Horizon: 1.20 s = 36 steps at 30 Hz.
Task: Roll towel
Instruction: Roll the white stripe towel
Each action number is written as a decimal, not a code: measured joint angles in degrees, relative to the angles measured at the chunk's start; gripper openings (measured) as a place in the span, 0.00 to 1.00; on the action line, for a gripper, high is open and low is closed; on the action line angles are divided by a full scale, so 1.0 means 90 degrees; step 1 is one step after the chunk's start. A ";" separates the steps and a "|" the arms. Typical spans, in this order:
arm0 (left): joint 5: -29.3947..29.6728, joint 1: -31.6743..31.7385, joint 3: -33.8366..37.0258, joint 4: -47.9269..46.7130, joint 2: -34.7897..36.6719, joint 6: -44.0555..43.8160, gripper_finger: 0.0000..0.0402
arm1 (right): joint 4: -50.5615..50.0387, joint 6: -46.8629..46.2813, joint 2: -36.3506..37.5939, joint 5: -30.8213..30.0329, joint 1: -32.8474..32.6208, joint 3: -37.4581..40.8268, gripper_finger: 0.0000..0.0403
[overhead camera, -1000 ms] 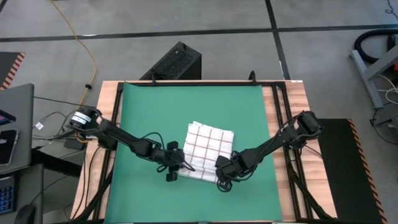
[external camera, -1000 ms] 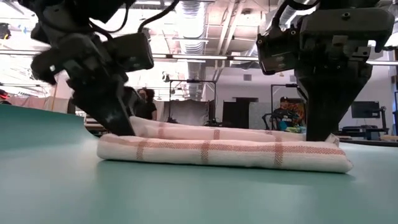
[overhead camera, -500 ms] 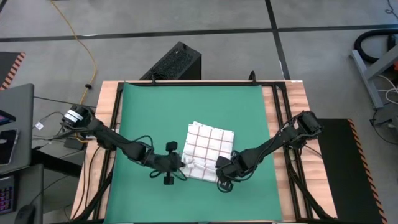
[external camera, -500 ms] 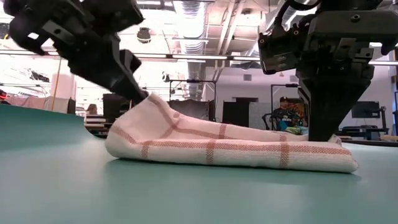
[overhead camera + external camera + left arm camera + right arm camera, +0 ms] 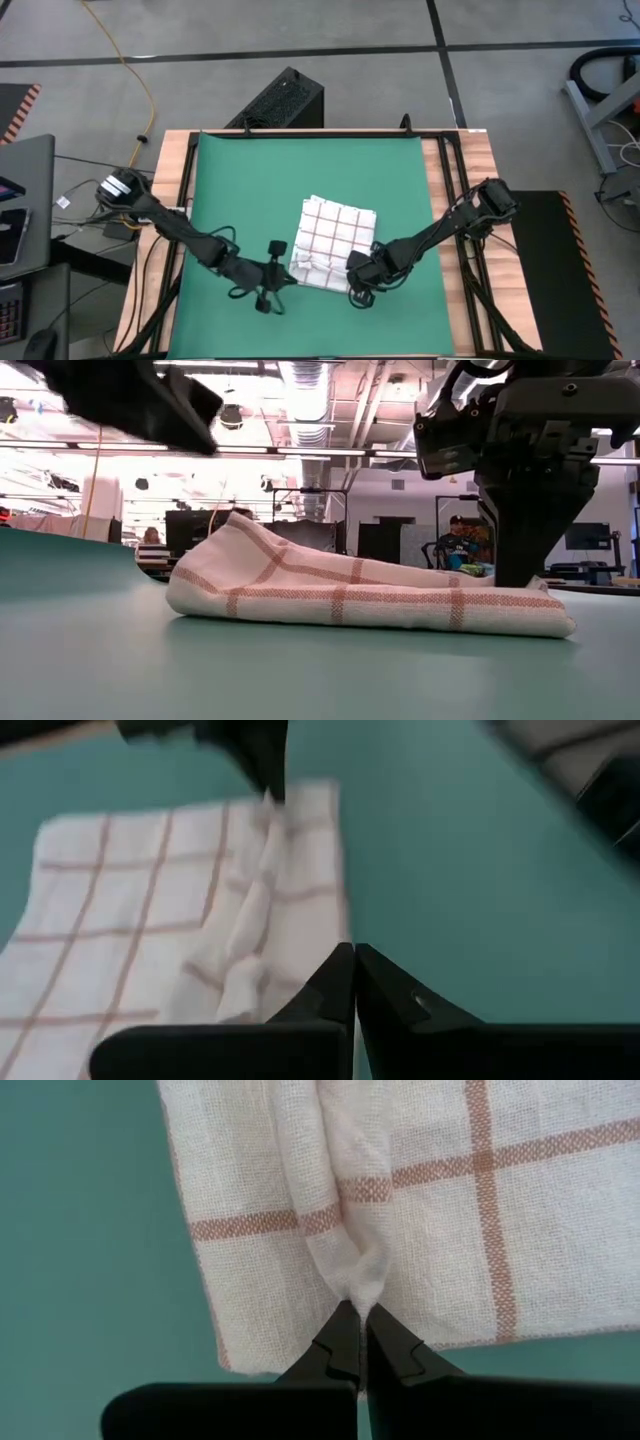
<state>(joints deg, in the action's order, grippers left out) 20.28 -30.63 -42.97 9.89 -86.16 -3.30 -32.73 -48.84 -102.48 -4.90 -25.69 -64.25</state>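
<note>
I judge the towel point(image 5: 330, 242), folded at mid-mat point(image 5: 300, 170), light and limp — grip hems. Right gripper point(image 5: 356, 1342) pinches 1 fold at its edge; left gripper point(image 5: 268, 288) is closed, empty, beside it.

Lit brightly and evenly from overhead; soft shadows only; left wrist view smeared throughout, sharpest near the left gripper point(image 5: 352, 982).

Green mat point(image 5: 260, 180) on wooden table point(image 5: 486, 180)
</note>
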 joint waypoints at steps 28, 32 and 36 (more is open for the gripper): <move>-0.0525 0.0942 0.0016 0.0613 -0.1056 0.0724 0.00 | -0.0004 0.0150 0.0000 0.0068 -0.0002 -0.0007 0.04; -0.0286 0.0948 0.0016 0.0634 -0.1393 0.0474 0.00 | -0.0012 0.0153 0.0000 0.0070 -0.0002 -0.0007 0.04; -0.0222 0.0963 0.0014 0.0593 -0.1595 0.0169 0.00 | 0.0004 0.0222 0.0000 0.0069 -0.0025 -0.0007 0.04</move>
<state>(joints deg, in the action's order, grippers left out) 18.28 -21.96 -42.85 15.22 -100.51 -1.78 -32.69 -46.84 -102.48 -4.28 -25.92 -64.31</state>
